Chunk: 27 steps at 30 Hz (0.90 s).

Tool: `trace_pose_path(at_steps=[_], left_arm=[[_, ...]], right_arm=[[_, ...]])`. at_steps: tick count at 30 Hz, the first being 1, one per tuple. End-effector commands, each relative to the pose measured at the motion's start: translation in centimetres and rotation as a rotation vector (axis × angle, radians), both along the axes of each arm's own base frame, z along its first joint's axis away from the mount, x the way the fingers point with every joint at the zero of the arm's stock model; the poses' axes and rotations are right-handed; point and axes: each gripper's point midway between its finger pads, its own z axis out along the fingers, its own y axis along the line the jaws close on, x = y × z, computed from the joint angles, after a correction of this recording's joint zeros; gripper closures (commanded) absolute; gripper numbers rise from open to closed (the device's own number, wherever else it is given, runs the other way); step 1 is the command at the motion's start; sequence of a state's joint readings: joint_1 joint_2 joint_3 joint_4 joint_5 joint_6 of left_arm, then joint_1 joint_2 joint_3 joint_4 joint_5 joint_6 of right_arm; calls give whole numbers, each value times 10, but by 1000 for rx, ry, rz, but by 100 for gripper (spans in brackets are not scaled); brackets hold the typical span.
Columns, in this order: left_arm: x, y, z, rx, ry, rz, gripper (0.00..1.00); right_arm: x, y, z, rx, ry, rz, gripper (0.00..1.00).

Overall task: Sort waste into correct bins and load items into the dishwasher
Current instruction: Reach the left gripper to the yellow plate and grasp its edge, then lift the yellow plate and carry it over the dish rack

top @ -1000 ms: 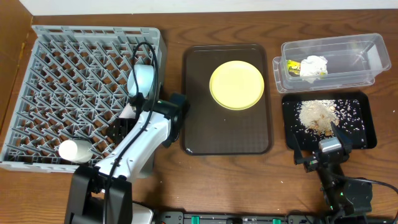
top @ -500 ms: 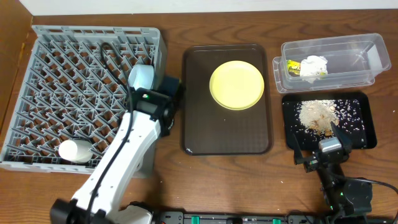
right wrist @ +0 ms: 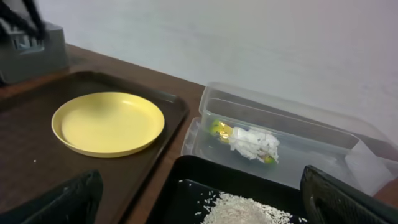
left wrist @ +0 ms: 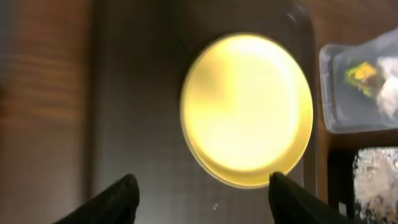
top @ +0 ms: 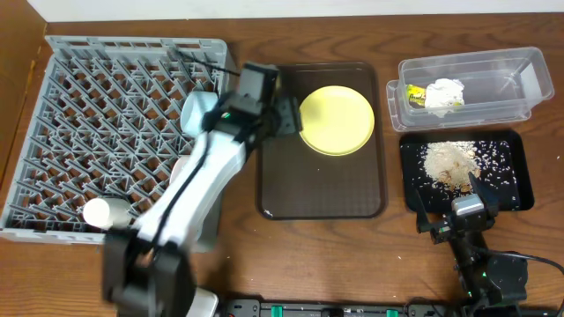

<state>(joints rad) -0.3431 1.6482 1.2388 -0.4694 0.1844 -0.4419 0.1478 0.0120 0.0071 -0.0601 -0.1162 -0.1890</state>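
The pale yellow plate [top: 336, 120] lies on the brown serving tray [top: 322, 189]. My left gripper [top: 289, 116] hovers open and empty at the plate's left edge; in its wrist view [left wrist: 205, 200] the plate [left wrist: 247, 109] sits just ahead of the fingers. The light blue bowl [top: 198, 111] and the pinkish-white bowl [top: 101, 212] sit in the grey dish rack [top: 97, 97]. The green wrapper [top: 414, 92] and white tissue [top: 446, 93] lie in the clear tub [top: 493, 66]. My right gripper [top: 458, 217] is open and empty at the black tray's [top: 515, 189] near edge. No chopsticks show.
A beige crumb heap [top: 449, 164] lies on the black tray. The right wrist view shows the plate [right wrist: 109, 123], the tub [right wrist: 292, 121] with the tissue [right wrist: 254, 142], and the crumb heap [right wrist: 242, 210]. A wall stands behind the table.
My left arm has swung from the rack's right side up and to the right over the brown tray, beside the plate. The right arm has not moved.
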Motion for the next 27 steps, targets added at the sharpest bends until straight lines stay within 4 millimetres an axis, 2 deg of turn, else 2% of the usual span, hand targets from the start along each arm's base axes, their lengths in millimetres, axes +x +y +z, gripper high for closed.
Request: trace_pose_path(at_steps=[1, 5, 10, 13, 15, 16, 20, 24, 27], left_arm=[[0, -31, -51, -128, 148, -56, 34], [7, -38, -94, -154, 225, -17, 37], [9, -38, -129, -151, 279, 15, 43], [5, -37, -145, -148, 321, 41, 51], [4, -37, -149, -145, 331, 43, 61], [3, -37, -150, -144, 333, 43, 70], [4, -37, -150, -144, 332, 42, 92], [5, -37, -149, -137, 313, 9, 92], [11, -41, -132, -178, 266, -53, 93]], right_arm=[[0, 0, 0, -6, -2, 0, 1], [0, 0, 0, -6, -2, 1, 1], [0, 0, 0, -6, -2, 1, 1], [0, 0, 0, -6, -2, 1, 1], [0, 0, 0, -6, -2, 1, 1], [0, 0, 0, -6, -2, 1, 1], [0, 0, 0, -6, -2, 0, 1], [0, 0, 0, -6, -2, 0, 1], [0, 0, 0, -6, -2, 1, 1]])
